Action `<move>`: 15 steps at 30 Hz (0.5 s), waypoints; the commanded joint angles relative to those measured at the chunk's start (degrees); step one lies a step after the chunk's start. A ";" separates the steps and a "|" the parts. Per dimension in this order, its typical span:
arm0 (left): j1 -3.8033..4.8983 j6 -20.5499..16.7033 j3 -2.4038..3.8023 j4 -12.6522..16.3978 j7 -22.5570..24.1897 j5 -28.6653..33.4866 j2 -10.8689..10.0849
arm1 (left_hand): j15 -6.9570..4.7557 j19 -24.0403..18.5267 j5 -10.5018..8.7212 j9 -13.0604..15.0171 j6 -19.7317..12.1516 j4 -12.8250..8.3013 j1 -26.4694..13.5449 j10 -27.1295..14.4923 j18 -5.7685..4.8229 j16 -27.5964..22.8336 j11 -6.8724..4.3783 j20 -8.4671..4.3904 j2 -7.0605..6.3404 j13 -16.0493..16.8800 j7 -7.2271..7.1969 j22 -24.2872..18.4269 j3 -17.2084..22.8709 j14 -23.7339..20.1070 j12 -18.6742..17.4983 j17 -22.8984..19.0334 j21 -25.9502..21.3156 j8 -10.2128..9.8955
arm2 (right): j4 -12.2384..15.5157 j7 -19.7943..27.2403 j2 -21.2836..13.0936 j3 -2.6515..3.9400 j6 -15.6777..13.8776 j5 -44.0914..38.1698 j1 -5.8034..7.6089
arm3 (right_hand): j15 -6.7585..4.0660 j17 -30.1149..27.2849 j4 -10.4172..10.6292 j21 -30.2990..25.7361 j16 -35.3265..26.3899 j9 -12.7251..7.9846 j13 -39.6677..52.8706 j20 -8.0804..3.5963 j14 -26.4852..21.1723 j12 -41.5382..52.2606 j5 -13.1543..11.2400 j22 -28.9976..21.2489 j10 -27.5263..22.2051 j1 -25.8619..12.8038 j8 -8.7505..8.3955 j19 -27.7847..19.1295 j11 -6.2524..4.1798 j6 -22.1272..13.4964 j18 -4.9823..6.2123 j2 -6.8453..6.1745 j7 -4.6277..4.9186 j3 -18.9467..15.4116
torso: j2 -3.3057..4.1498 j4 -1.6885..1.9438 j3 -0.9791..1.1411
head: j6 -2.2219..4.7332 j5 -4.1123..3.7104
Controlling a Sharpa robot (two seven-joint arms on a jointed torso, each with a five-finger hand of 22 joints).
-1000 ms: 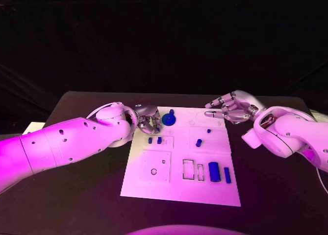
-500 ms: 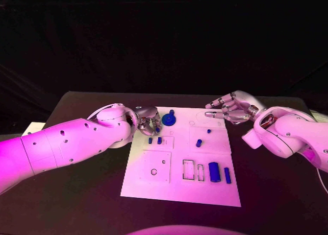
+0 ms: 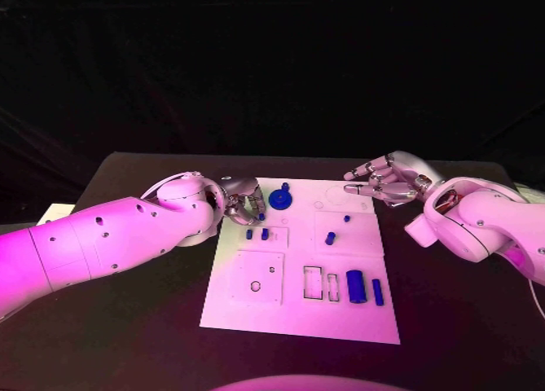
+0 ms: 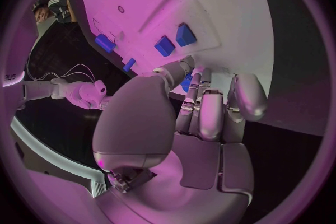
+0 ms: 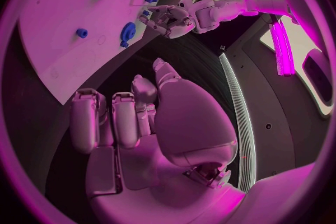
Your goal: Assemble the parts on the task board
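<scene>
We see the task board, a flat white rectangular plate with outlined recesses, lying on the matte black tabletop between both hands. The left hand, silver and glossy, sits at the board's far-left corner with fingers curled in; in the left wrist view a small blue piece shows between the fingertips, but we cannot tell if it is pinched. Just beside that hand, toward the board's middle, lies a round blue disc part with a stem. Nearer the robot from the hand, two short blue pegs stand side by side in a square outline. The right hand hovers off the board's far-right corner, fingers loosely curled and apart, holding nothing we can see. Toward the board from it sit a tiny blue part and a small blue peg. Further toward the robot lie a blue cylinder and a slimmer blue bar, next to two empty rectangular slots. The room behind is dark. Against the earlier frames, the left hand has edged slightly away from the disc; the right hand and the parts look the same.
</scene>
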 commanded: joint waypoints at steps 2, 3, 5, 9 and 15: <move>-0.05 -0.54 -0.02 0.13 -0.41 0.95 -1.07 | 0.44 -0.39 0.10 -0.48 -1.01 -0.34 0.24 -1.77 0.79 -0.24 0.04 0.07 -0.37 -0.10 -0.09 -0.69 -0.45 1.20 -0.27 -0.22 -1.05 -0.05 | -0.88 -1.86 -0.15 0.00 1.13 -5.20 -0.04 | -0.43 -6.11 0.38 -2.75 -5.38 0.24 -14.70 -0.24 0.77 -21.25 -0.13 -2.54 -9.91 1.63 0.21 -2.77 -0.29 0.67 1.36 0.50 -0.13 0.35 | 0.00 0.01 -0.01 | 0.07 -0.24; -0.05 -0.84 -0.02 0.16 -0.25 1.28 -1.35 | 0.44 -0.40 0.11 -0.57 -1.18 -0.39 0.33 -2.10 0.81 -0.22 0.03 0.07 -0.35 -0.11 -0.12 -0.80 -0.55 1.20 -0.25 -0.25 -1.22 -0.05 | -1.07 -2.17 -0.18 0.00 1.35 -6.38 -0.04 | -0.43 -7.87 0.28 -3.13 -6.84 0.33 -17.15 -0.25 0.41 -24.35 -0.30 -3.02 -11.55 2.58 0.31 -3.03 -0.15 1.02 1.44 0.65 -0.09 0.94 | -0.03 0.00 0.01 | 0.08 -0.32; -0.03 -2.13 0.00 0.18 0.65 2.65 -2.12 | 0.41 -0.41 0.12 -0.71 -1.51 -0.51 0.58 -2.65 0.86 -0.19 0.00 0.06 -0.21 -0.11 -0.24 -1.00 -0.70 1.21 -0.18 -0.30 -1.51 -0.03 | -1.51 -3.05 -0.23 0.00 2.12 -10.26 -0.04 | -0.07 -9.39 0.32 -3.68 -8.30 0.44 -23.66 -0.09 0.41 -30.99 -0.98 -3.59 -12.73 4.18 0.31 -3.21 0.50 1.67 1.53 0.39 0.29 2.19 | -0.06 0.02 0.02 | 0.11 -0.36; 0.01 -5.98 0.03 -0.10 4.73 8.35 -3.87 | -0.10 -0.21 0.33 -0.57 -0.11 -1.49 2.44 1.23 0.80 0.09 -0.62 -0.35 1.01 0.58 -0.48 -0.72 1.48 1.21 2.12 -0.02 -1.21 0.77 | -2.08 -5.37 -0.15 0.01 4.05 -21.10 -0.04 | 0.23 -9.90 -0.69 -3.83 -8.92 0.67 -35.83 0.48 1.03 -40.80 -2.42 -3.51 -12.45 7.90 0.24 -2.73 0.81 3.84 1.40 -0.92 0.37 6.18 | 0.00 -0.01 0.06 | 0.27 -0.43; 0.04 -12.93 0.04 -0.68 15.11 31.33 -6.19 | 0.17 -2.64 0.31 -0.47 2.18 -2.55 3.42 1.02 1.77 -3.16 -0.03 -0.45 1.60 0.24 0.46 -3.96 4.87 -1.02 2.32 -5.93 -6.28 1.74 | -1.75 -9.66 0.28 0.01 6.76 -38.36 -0.41 | 0.09 -8.51 -0.95 -2.70 -7.54 0.75 -44.76 0.21 1.80 -45.19 -5.87 -1.82 -9.83 8.98 -0.15 -1.25 0.82 5.81 1.10 -2.26 -1.04 11.05 | 0.01 0.04 0.02 | 0.51 -0.79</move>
